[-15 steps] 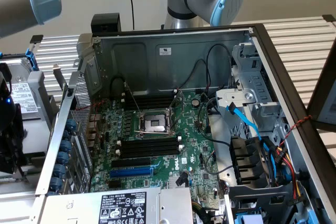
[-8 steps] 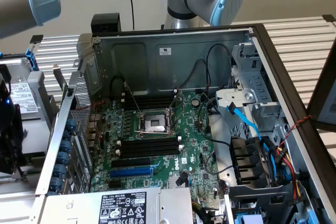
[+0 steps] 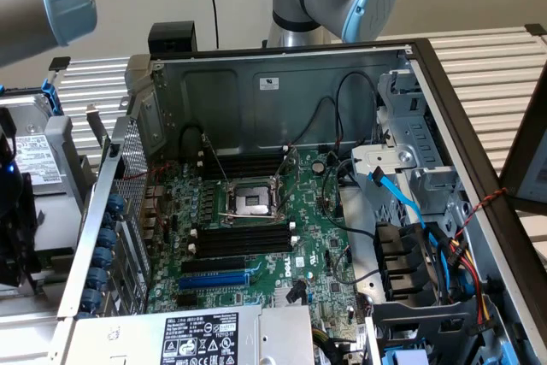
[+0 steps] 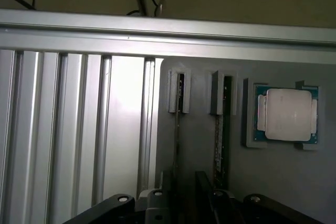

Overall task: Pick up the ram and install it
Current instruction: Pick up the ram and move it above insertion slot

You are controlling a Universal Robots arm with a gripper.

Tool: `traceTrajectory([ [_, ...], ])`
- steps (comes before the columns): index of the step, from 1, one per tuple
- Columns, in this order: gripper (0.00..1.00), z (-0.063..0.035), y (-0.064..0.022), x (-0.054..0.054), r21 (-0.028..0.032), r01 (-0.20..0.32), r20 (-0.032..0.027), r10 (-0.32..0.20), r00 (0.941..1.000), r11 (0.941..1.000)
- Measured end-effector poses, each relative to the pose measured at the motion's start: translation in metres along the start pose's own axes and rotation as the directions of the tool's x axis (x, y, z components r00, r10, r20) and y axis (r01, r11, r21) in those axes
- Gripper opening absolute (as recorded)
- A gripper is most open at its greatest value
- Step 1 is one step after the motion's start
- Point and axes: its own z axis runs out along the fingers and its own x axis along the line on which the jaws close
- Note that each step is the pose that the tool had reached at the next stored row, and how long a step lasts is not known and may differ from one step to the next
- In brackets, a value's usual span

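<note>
Two thin ram sticks stand on edge in the slots of a grey holder plate [image 4: 199, 150]: one ram stick [image 4: 179, 114] and a second one [image 4: 221, 129] beside it. My gripper [image 4: 186, 195] hovers over the plate, open, and the first stick's line runs in between its dark fingers [image 4: 157, 200]. It holds nothing. In the exterior view the open computer case [image 3: 282, 91] shows the green motherboard [image 3: 316, 254] with empty long black slots [image 3: 244, 239] next to the processor socket [image 3: 254, 203].
A processor chip [image 4: 287, 115] sits in a pocket of the holder plate beside the sticks. Ribbed aluminium table profiles [image 4: 68, 129] lie alongside the plate. In the case are a blue slot [image 3: 214, 279], loose cables [image 3: 427, 237], a drive cage [image 3: 410, 126] and a power supply [image 3: 197, 335].
</note>
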Motion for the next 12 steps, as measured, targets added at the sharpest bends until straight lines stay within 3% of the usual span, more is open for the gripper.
traceTrajectory([
  [12, 0.32, 0.0, -0.0005, 0.0011, -0.0003, 0.026, -0.0011, -0.026, 0.9997, 0.9997],
])
